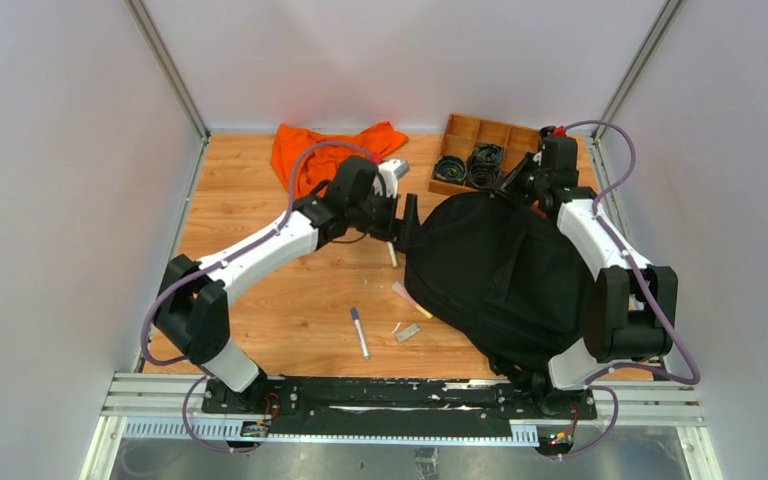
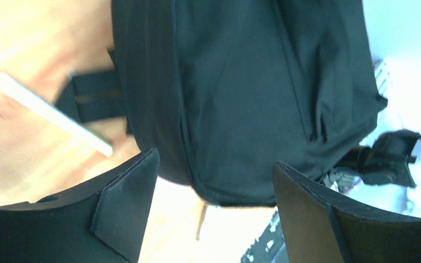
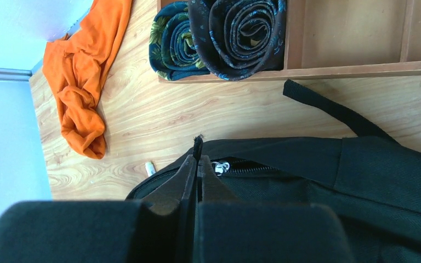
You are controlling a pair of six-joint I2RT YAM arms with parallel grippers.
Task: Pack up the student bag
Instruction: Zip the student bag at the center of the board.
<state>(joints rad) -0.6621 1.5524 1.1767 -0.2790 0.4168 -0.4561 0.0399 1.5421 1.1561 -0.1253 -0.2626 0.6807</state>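
Student bag (image 1: 505,275) lies on the table's (image 1: 290,300) right side, near the wooden tray (image 1: 508,126). Right gripper (image 3: 197,159) is clamped on a fabric tab (image 3: 198,143) by its zipper; left gripper (image 2: 214,181) gapes alongside. Risk: unbraced, the bag drags and the tab slips free.

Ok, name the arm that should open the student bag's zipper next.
Right. The right gripper is shut on a black tab of the student bag, beside its zipper. The left gripper stands open at the bag's side, holding nothing; probably better for steadying.

Black student bag (image 1: 505,275), soft (zippered), slumped at right
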